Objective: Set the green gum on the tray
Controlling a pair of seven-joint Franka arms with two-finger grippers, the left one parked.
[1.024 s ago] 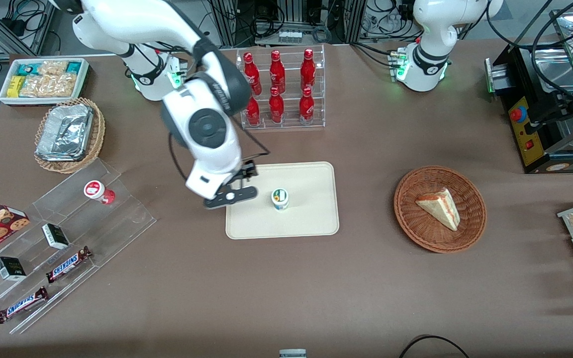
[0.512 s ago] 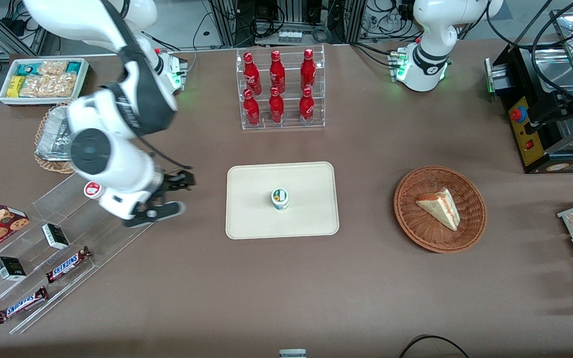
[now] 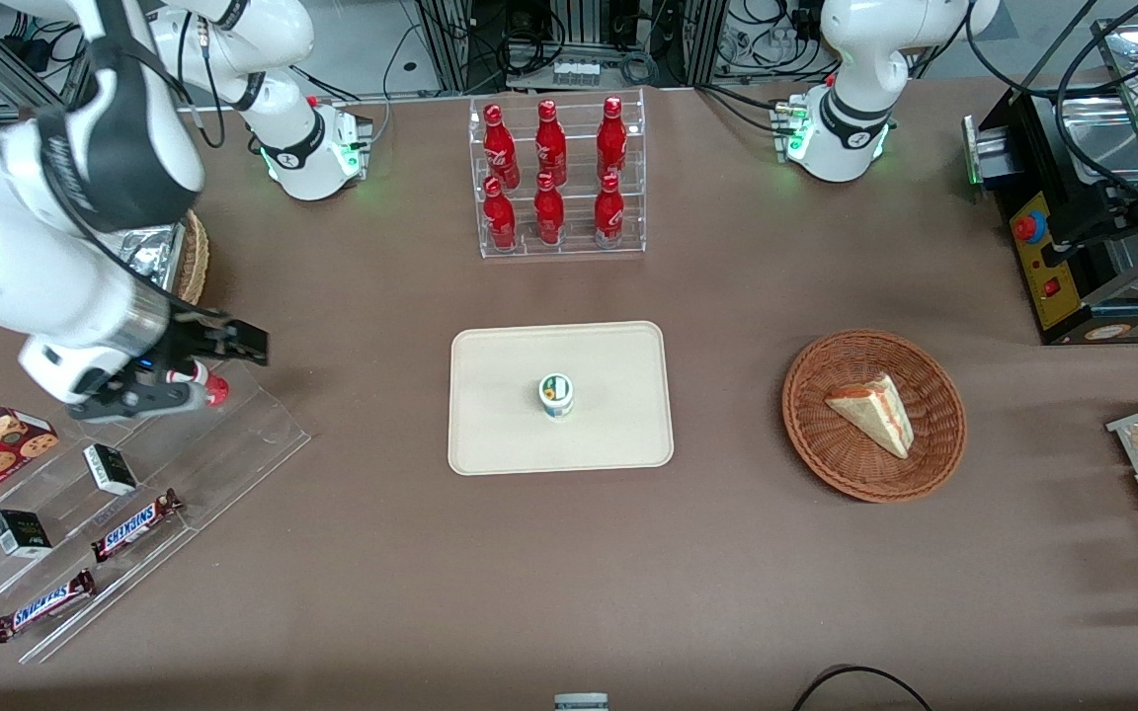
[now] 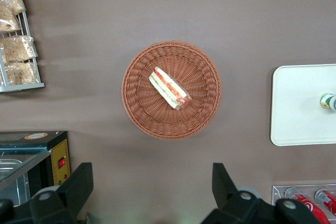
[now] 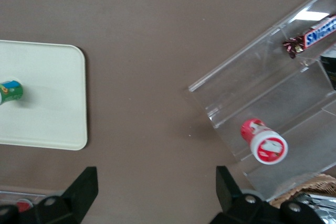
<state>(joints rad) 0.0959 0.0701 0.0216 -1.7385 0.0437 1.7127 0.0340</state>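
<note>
The gum (image 3: 556, 395) stands upright near the middle of the tray (image 3: 490, 434), touching nothing else, so the placing looks done; what remains to fear is small. A swing of the arm low over the tray could knock the little bottle over — it is narrow and would tip or roll easily; the likelier mishap is nearer the gripper (image 3: 169, 380), which hangs well apart from the tray, over the clear stepped rack (image 3: 233, 434) toward the working arm's end, high up and to the side of the red-lidded bottle (image 5: 264, 141) — a drop here could nudge it. The fingers are spread wide and hold nothing.
</note>
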